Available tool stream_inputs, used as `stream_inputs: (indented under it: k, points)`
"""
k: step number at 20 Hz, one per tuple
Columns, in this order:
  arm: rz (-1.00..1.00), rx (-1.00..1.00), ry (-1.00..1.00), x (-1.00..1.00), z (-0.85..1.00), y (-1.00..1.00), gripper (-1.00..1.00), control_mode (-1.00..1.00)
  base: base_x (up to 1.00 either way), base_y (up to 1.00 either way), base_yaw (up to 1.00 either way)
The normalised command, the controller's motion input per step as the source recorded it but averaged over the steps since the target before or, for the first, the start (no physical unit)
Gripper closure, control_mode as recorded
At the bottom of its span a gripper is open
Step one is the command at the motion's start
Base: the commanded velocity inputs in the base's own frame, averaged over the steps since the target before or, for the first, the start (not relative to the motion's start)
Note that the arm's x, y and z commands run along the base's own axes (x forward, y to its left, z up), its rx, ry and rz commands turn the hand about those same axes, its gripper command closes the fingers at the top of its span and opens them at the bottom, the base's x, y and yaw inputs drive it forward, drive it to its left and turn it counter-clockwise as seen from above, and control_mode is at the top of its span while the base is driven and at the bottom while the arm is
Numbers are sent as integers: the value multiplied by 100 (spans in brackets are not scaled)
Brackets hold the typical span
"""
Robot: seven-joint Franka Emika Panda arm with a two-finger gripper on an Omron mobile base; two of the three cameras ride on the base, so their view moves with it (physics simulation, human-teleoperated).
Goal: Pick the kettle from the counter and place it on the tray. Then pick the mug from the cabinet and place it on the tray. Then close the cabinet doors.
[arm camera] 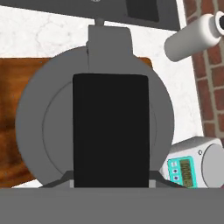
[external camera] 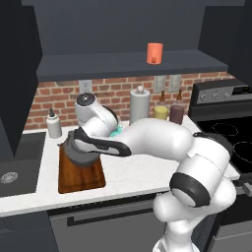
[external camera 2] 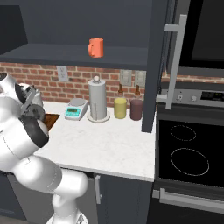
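The kettle [external camera: 78,153] sits over the far end of the tray [external camera: 83,179], on the white marble-look surface [external camera: 133,172] beside the sink [external camera: 15,172]. Whether its base touches the board cannot be told. The claw [external camera: 74,138] is directly above it, closed partway around the arched black handle [arm camera: 111,135]. In the hand view that handle runs straight up between the fingertips, with the grey kettle body [arm camera: 35,127] spreading out on both sides and its short spout [arm camera: 107,39] pointing away at the top. The brown tray [arm camera: 13,109] shows beneath the kettle on the left of that view.

A white soap bottle [external camera: 53,124] stands just beyond the tray, by the brick wall. A small scale with a teal display [external camera 2: 76,109] stands near the kettle, next to the steel paper-towel cylinder [external camera 2: 97,101]. A yellow jar [external camera 2: 120,107] and a maroon jar [external camera 2: 136,109] stand just beside the cylinder.

The orange-red mug [external camera 2: 96,47] stands upright on the cabinet shelf [external camera 2: 78,56], well apart from the claw. Both cabinet doors stand open, the right one's silver bar handle [external camera 2: 176,65] facing the camera.
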Motion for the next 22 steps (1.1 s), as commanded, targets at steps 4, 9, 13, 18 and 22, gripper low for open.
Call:
stream_inputs:
  k: [4,9,13,18,22]
  points:
    - [0,-5,0,51,-11,18,100,-100,0,0,0]
    - [0,-1,0,43,-17,18,100,-100,0,0,0]
    - [0,0,0,43,-19,20,100,-100,0,0,0]
    - [0,0,0,41,-27,30,100,-100,0,0,0]
    - [0,0,0,35,-24,17,100,-100,0,0,0]
